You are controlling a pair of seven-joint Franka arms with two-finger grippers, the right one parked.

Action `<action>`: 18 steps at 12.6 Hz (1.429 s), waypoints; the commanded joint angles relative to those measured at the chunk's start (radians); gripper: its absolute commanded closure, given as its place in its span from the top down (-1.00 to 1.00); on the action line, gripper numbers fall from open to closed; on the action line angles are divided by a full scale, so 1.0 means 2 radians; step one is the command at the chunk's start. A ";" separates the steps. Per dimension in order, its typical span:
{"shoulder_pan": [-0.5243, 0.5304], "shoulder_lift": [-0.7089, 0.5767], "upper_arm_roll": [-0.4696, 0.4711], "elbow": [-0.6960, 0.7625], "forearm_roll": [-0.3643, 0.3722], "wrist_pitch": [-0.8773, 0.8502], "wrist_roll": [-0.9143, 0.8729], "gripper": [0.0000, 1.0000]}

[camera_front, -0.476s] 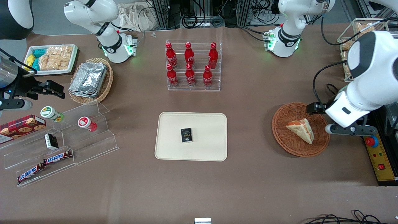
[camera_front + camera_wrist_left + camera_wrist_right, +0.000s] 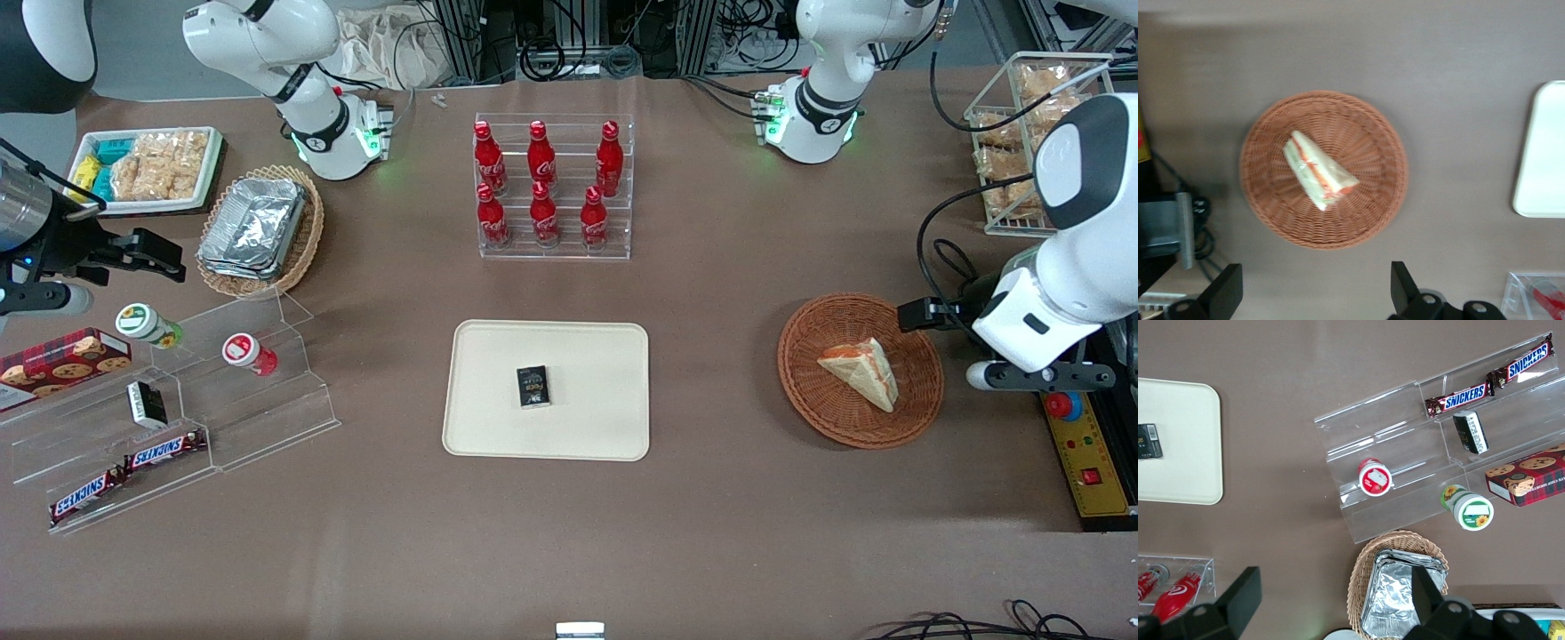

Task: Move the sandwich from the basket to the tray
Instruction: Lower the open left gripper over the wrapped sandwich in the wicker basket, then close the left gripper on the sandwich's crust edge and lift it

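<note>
My tool [image 2: 1308, 293] hangs above the table [image 2: 711, 533] with its two fingers [image 2: 1225, 292] spread wide and nothing between them. From the wrist camera it sits off the basket's rim, not over the sandwich. In the front view I see the tool [image 2: 925, 316] only in part, at the basket's edge toward the working arm's end of the table, mostly covered by the arm's white wrist.

The sandwich [image 2: 861, 372] lies in the round reddish-brown basket [image 2: 800, 391], resting on its side on the woven bottom, roughly central. In the wrist view the sandwich [image 2: 1318, 171] shows its pale bread with an orange and green strip of filling along one edge, and the basket [image 2: 1271, 213] wall rings it all round with no part of the wedge over the rim.

The tray [image 2: 587, 427] lies flat near the middle of the table, well apart from the basket, toward the parked arm's end from it. A small dark packet [image 2: 532, 387] lies on the tray near its centre. Two rounded corners of the tray [image 2: 1538, 153] show in my wrist camera too.

Farther from the front camera than the tray stands a clear rack [image 2: 556, 251] holding six red bottles [image 2: 542, 213].
</note>
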 commanded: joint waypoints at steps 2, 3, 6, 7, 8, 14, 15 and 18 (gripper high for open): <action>0.000 0.003 -0.001 -0.073 0.028 0.089 -0.117 1.00; 0.001 -0.002 0.001 -0.109 0.028 0.134 -0.171 1.00; 0.012 0.006 0.001 -0.182 0.026 0.230 -0.279 1.00; 0.015 0.009 0.002 -0.203 0.027 0.260 -0.298 1.00; 0.025 0.015 0.002 -0.226 0.031 0.283 -0.309 1.00; 0.036 0.040 0.003 -0.289 0.032 0.355 -0.322 1.00; 0.036 0.044 0.003 -0.295 0.032 0.363 -0.323 1.00; 0.037 0.066 0.003 -0.296 0.031 0.374 -0.360 0.93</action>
